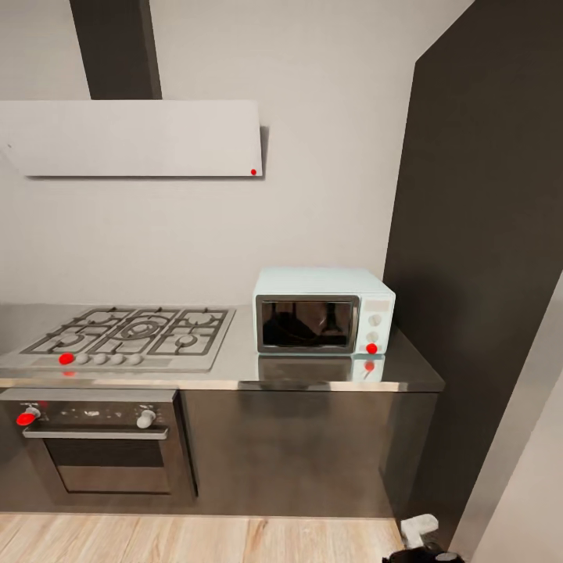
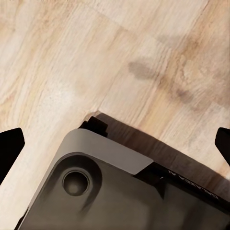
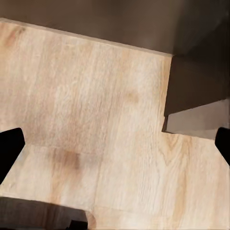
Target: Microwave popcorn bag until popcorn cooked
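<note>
A: Head view: microwave [image 1: 324, 311] stands at the right end of the countertop [image 1: 313, 375], door shut, beside the dark tall cabinet [image 1: 485, 234]. Gas hob [image 1: 129, 336] at the left end, steel oven [image 1: 98, 442] beneath it.

B: Popcorn bag?

A: Cannot locate it on the visible countertop.

B: Grippers?

A: Left gripper [image 2: 115, 143] hangs over wood floor [image 2: 96, 57] and the robot base [image 2: 120, 191], fingers spread, nothing between. Right gripper [image 3: 115, 143] likewise spread over floor.
</note>
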{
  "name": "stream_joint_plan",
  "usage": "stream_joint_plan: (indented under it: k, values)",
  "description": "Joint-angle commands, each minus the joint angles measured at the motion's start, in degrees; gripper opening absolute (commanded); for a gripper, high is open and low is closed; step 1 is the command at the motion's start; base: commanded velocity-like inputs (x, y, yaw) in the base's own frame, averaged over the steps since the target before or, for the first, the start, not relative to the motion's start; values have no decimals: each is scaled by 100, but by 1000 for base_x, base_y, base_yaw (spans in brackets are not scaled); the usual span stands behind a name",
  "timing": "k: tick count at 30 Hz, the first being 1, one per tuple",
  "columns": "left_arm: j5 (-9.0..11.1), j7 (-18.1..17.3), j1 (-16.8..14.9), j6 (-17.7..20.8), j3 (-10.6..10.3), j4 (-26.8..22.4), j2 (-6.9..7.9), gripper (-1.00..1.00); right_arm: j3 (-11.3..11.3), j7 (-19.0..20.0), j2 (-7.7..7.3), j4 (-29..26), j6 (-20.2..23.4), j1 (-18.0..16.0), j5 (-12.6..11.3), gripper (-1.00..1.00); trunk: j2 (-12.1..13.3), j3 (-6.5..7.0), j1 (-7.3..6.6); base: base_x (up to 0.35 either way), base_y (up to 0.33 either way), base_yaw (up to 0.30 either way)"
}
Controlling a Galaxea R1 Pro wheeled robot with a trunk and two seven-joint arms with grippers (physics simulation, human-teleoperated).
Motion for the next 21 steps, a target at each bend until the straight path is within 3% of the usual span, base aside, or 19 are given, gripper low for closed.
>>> stream_joint_plan:
  k: [1, 2, 4, 5, 8, 9, 10, 14, 19, 21]
  values:
    - [40, 21, -3, -14, -47, -1, -2, 100, -13, 226, 91, -534, 327, -3, 65, 100, -5, -9, 0, 0, 0, 0]
    - [40, 21, -3, -14, -47, -1, -2, 100, 163, 451, 221, -1354, 863, -4, 52, 100, -5, -9, 0, 0, 0, 0]
    - [39, 21, -3, -15, -47, -2, -2, 100, 490, 589, 313, -2106, 1405, -4, 26, 100, -5, -9, 0, 0, 0, 0]
    - [39, 21, -3, -15, -47, 0, -2, 100, 847, 676, 374, -2841, 1970, -1, -12, 100, -5, -9, 0, 0, 0, 0]
    - [39, 21, -3, -15, -47, 3, -2, 100, 1283, 768, 448, -3932, 3141, -62, -248, 100, -5, -9, 0, 0, 0, 0]
    - [33, 21, -3, -15, -47, 0, -2, 100, 1404, 787, 457, -4313, 3947, -670, -436, 100, -5, -9, 0, 0, 0, 0]
    - [32, 21, -3, -15, -47, -2, -2, 100, 1418, 788, 446, -4382, 4258, -1069, -468, 100, -5, -9, 0, 0, 0, 0]
    - [31, 21, -3, -15, -47, 0, -2, 100, 1398, 745, 413, -4428, 4339, -1860, -463, 100, -5, -9, 0, 0, 0, 0]
    - [25, 21, -3, -15, -47, -2, -2, 100, 1384, 681, 407, -4427, 4339, -2510, -439, 100, -5, -9, 0, 0, 0, 0]
    - [23, 21, -3, -15, -47, -2, -2, 100, 1378, 590, 412, -4419, 4339, -2626, -436, 100, -5, -9, 0, 0, 0, 0]
